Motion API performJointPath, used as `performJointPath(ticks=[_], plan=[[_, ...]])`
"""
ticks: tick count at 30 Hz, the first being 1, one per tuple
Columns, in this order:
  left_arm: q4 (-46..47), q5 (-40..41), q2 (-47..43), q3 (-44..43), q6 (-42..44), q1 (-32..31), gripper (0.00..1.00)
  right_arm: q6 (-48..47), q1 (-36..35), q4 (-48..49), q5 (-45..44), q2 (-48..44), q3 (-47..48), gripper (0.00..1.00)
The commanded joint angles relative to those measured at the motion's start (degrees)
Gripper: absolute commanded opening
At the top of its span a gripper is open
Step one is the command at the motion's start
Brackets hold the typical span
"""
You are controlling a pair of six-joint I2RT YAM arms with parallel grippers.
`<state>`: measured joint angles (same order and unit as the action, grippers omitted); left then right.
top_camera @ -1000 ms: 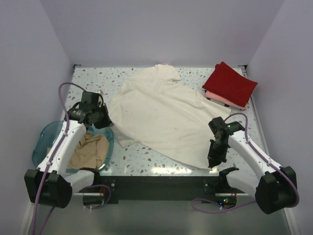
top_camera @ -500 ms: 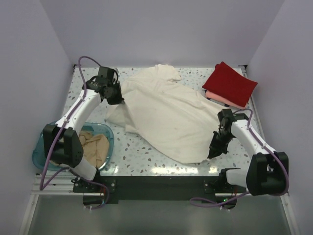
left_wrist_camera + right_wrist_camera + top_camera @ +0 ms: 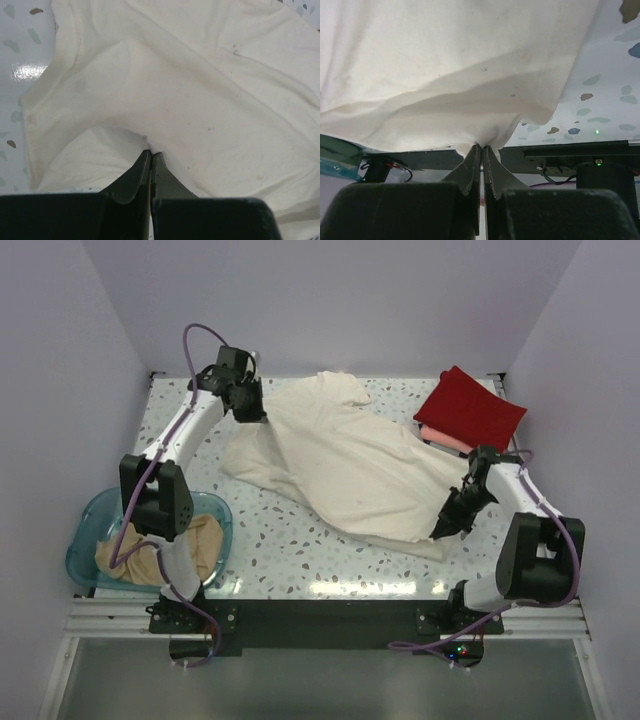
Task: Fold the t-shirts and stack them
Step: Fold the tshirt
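The cream-white t-shirt (image 3: pixel 350 465) lies spread across the middle of the speckled table (image 3: pixel 290 555), stretched on a slant between the two claws. One corner is at the left claw (image 3: pixel 151 154) and the opposite corner is at the right claw (image 3: pixel 481 149).

The left arm reaches long and nearly straight to the far-left part of the table, its wrist turned in toward the cloth. Its two dark fingers are pressed together, with a small peak of fabric pinched at the tips. The right arm is bent sharply, elbow out by the right edge, forearm angled inward and toward the far side. That claw is likewise clamped tight on a gathered hem, which hangs from it in a tuck above the table (its wrist view shows the black frame rail just behind).

The shirt is soft matte cotton, wrinkled in shallow ridges that fan out from each pinch, with a few tiny dark flecks on it.

Beyond the right claw, well apart from it, a red t-shirt (image 3: pixel 470 410) sits folded flat on a salmon pink t-shirt (image 3: pixel 447 441), of which only an edge shows. Nearer than the left claw and well apart from it, beside that arm's base, a tan-beige t-shirt (image 3: pixel 205 540) lies crumpled in a translucent blue tub (image 3: pixel 88 530).
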<state>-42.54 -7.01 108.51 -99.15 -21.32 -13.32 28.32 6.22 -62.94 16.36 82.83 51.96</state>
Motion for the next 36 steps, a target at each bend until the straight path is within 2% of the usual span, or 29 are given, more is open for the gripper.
performJointPath(ticks=[1,7,13,25,34,35,36], plan=[[-0.6,1.1,1.2,-5.1,1.8,-0.3,0.0,-2.8,3.7,-0.2,1.3,0.6,3.3,0.0],[-1.0,0.4,3.0,-7.5,1.4,-0.4,0.0,-5.6,9.4,-1.4,0.8,2.5,6.0,0.0],[0.3,2.3,3.5,-8.1,0.6,-0.4,0.0,-6.9,12.2,-1.7,-0.1,4.8,8.8,0.0],[0.6,4.9,5.9,-11.9,0.6,-0.2,0.0,-6.2,14.2,0.4,-0.5,7.9,10.1,0.0],[3.1,1.9,11.5,-15.2,0.7,-0.2,0.0,-4.9,14.3,3.6,-1.2,13.0,13.8,0.0],[3.3,1.6,12.1,-16.7,0.6,-0.2,0.06,-4.2,14.3,3.9,-1.2,14.0,15.3,0.0],[3.4,1.1,12.5,-17.6,0.5,-0.2,0.22,-4.0,14.3,3.9,-1.2,14.6,16.3,0.08]])
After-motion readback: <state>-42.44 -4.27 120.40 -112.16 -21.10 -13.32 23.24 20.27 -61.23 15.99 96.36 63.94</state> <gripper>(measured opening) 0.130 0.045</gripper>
